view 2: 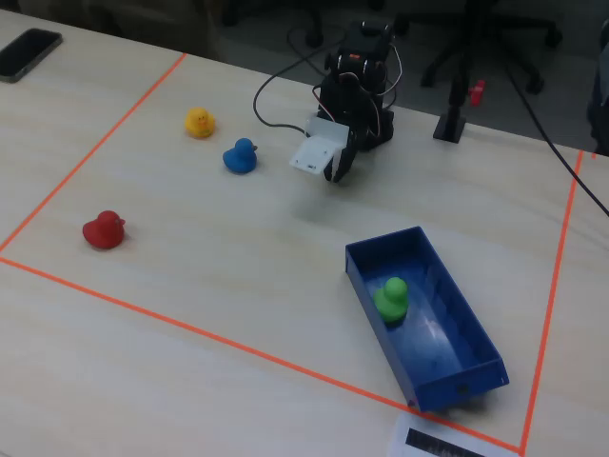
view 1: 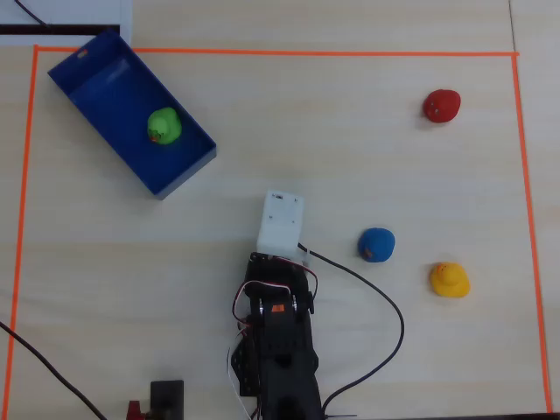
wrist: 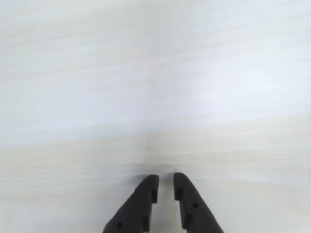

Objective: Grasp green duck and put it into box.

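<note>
I work on a pale wood-grain table (view 1: 367, 157) marked with an orange tape border (view 1: 271, 52); office chair bases (view 2: 476, 38) stand beyond its far edge. There are four ducks: one green duck (view 1: 164, 126), one red duck (view 1: 441, 105), one blue duck (view 1: 376, 244) and one yellow duck (view 1: 449, 280). The green one, a bright rounded blob, sits inside the blue box (view 1: 96, 96) near the overhead view's top-left corner. My gripper (wrist: 165, 183) is empty, fingers nearly together over bare table.
</note>
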